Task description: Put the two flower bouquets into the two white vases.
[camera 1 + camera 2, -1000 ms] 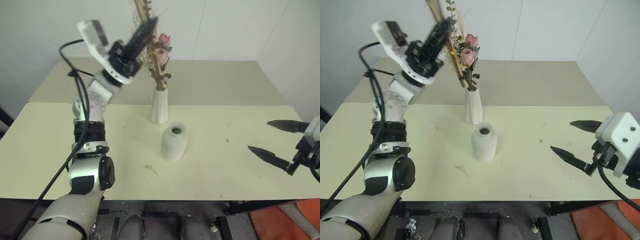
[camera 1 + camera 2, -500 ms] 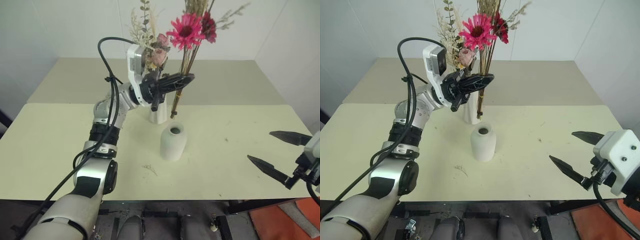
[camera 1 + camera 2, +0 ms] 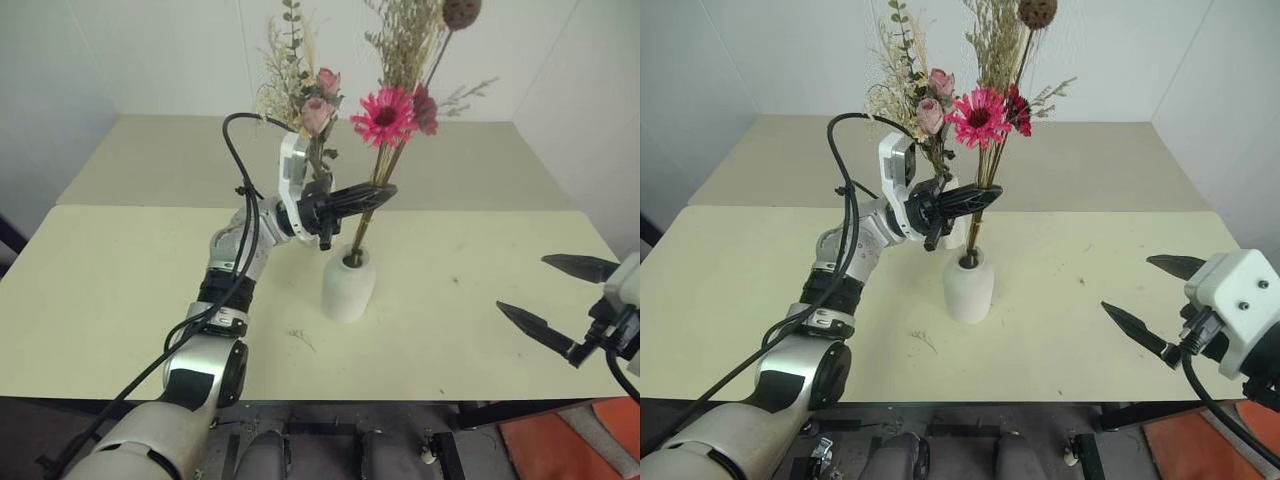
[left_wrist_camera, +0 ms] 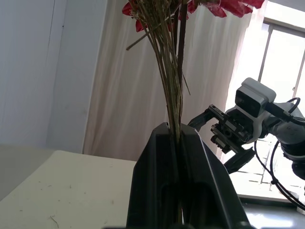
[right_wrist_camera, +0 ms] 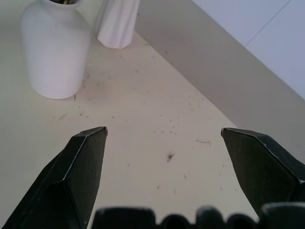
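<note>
A: Since a second ago the left gripper has come down and rightward, and the daisy bouquet has swung upright; its stem ends now sit in the mouth of the round vase.

B: Fingers?

A: Left fingers clenched on the daisy stems, about mid-length, above the vase mouth. Blooms and brown seed head stand well above the grip.

B: Other bouquet?

A: Rose bouquet stands in the tall vase, just behind the round one on the table. Left arm covers most of that vase in the head views.

B: Right side?

A: Right gripper hovers over the table's right edge, well apart from both vases. Fingers spread wide, holding and touching nothing.
</note>
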Tool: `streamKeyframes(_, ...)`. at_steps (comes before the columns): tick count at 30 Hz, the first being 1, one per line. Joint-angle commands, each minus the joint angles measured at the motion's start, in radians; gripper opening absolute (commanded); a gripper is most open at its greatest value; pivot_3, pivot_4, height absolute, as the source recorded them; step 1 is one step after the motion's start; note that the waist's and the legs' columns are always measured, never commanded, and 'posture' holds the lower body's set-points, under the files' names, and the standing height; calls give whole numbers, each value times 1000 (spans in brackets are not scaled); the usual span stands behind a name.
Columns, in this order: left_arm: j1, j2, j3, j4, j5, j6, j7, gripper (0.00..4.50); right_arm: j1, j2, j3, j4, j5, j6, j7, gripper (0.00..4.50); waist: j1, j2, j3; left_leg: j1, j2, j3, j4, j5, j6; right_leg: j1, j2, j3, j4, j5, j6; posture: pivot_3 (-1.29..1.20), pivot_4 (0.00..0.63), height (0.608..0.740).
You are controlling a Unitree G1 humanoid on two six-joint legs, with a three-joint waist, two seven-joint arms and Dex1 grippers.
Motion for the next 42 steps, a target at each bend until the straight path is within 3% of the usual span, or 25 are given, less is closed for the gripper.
streamKeyframes(1,14,-7,-4,-39,3,-24,-11,41,-7,-10,-13,-6,-11,-23,-1,4500,-1,0,0,0,0,0,0,0,0,0,0,0,0,0,0,0,150,740)
streamKeyframes(8,73,9,-17,-71,17,-32,-30,41,-12,-16,0,8,-27,-34,0,4500,1,0,0,0,0,0,0,0,0,0,0,0,0,0,0,0,150,740)
streamKeyframes(11,94,16,-14,-104,0,-16,-44,768,-18,-21,12,17,-36,-44,5,4500,0,0,0,0,0,0,0,0,0,0,0,0,0,0,0,0,150,740)
streamKeyframes(23,166,90,-11,-185,47,-36,11,4484,-67,-55,66,68,-67,-80,29,4500,0,0,0,1,0,0,0,0,0,0,0,0,0,0,0,0,150,740)
streamKeyframes(32,212,276,52,-254,41,-23,46,4484,-90,-77,82,101,-97,-98,51,4500,-5,0,0,1,1,0,0,0,0,0,0,0,1,0,0,0,150,740)
streamKeyframes(37,281,424,97,-378,15,16,21,4484,-101,-89,77,123,-102,-102,72,4500,-8,1,0,1,1,0,0,0,0,0,0,0,1,0,0,0,150,740)
streamKeyframes(42,394,569,131,-555,53,36,94,4484,-123,-99,21,193,-51,-127,159,4500,-8,1,0,2,2,1,0,0,0,0,0,0,1,0,0,0,150,740)
